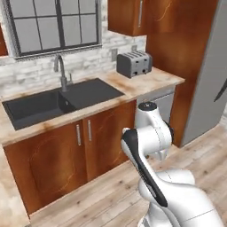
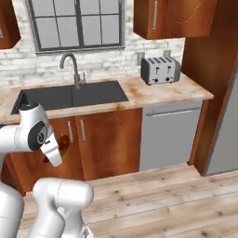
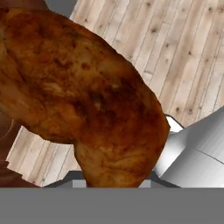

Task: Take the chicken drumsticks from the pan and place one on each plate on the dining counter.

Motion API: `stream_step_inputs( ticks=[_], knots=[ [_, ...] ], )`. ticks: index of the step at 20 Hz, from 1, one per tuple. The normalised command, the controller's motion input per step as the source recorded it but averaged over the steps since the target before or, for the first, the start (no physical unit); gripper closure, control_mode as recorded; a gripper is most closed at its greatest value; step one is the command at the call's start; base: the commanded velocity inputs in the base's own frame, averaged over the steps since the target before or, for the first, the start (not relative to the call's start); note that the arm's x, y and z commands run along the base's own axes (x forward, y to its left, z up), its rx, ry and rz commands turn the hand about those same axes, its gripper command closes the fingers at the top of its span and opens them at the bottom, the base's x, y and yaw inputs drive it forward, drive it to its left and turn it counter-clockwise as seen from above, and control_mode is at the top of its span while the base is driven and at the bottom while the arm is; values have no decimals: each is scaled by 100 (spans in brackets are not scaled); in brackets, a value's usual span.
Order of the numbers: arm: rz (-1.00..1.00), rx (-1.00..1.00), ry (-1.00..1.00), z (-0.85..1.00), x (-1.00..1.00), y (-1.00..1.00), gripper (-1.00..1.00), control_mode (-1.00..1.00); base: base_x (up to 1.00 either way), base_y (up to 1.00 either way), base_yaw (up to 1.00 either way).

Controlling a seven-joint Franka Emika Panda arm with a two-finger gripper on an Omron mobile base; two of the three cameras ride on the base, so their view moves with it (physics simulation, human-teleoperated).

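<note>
One chicken drumstick point(image 3: 87, 100), glossy reddish-brown, looms large in the hand view and hangs over the wooden floor. My gripper point(image 3: 112, 180) is shut on it; the meat covers most of both fingers. In the right base view the same drumstick point(image 2: 64, 143) peeks out behind my forearm, in front of the cabinet doors below the sink. The pan, the plates and the dining counter are out of view.
A marbled counter over wooden cabinets point(image 1: 84, 146) carries a dark double sink point(image 1: 57, 103) with a tap point(image 2: 70, 65) and a grey toaster point(image 2: 160, 69). A dishwasher front point(image 2: 169, 137) and a tall grey fridge side point(image 1: 208, 84) stand to the right. Bare plank floor point(image 2: 162, 200) lies in front.
</note>
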Motion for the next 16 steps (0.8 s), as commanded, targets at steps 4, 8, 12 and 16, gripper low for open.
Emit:
stream_step_inputs(
  ticks=[4,8,12,16],
  knots=[
    [0,0,0,0,0,0,100,100,0,0,-100],
    [0,0,0,0,0,0,100,100,1,0,-100],
    [0,0,0,0,0,0,100,100,5,0,-100],
    [0,0,0,0,0,0,100,100,18,0,-95]
  ],
)
